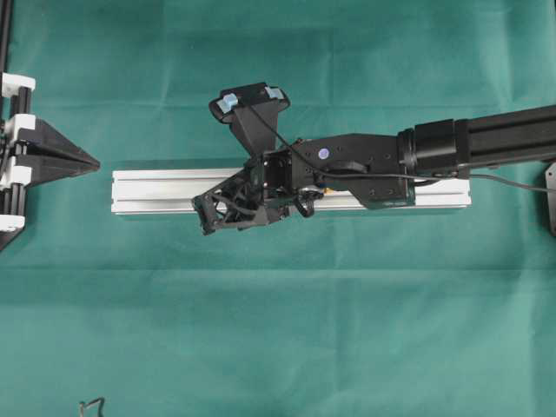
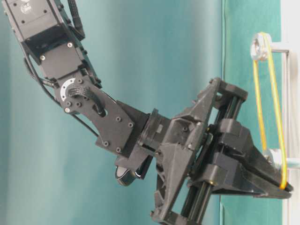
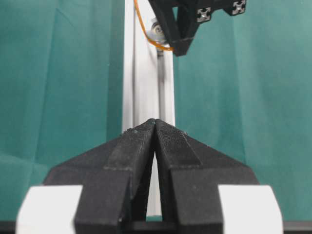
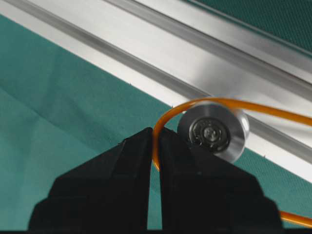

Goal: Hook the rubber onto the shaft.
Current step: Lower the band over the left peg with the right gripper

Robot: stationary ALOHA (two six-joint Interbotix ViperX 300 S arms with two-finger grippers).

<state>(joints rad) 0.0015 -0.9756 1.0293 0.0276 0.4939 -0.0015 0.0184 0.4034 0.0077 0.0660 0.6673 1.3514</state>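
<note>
The rubber point(image 4: 219, 101), a thin orange band, curves over the top of the shaft's silver wheel point(image 4: 212, 131) and runs down between the jaws of my right gripper point(image 4: 155, 130), which is shut on it. In the table-level view the rubber point(image 2: 257, 98) stretches from an upper wheel point(image 2: 259, 44) past a lower wheel point(image 2: 276, 157) to the right gripper point(image 2: 282, 186). The wheels stand on a silver rail point(image 1: 156, 191), and the right gripper point(image 1: 208, 219) is over its middle. My left gripper point(image 1: 89, 162) is shut and empty, just off the rail's left end. Whether the rubber sits in the wheel's groove does not show.
The right arm point(image 1: 486, 139) reaches in from the right, above the rail. A green cloth point(image 1: 278, 330) covers the table. A small black object point(image 1: 91, 405) lies at the front left edge. A black bracket point(image 1: 551, 195) stands at the right edge.
</note>
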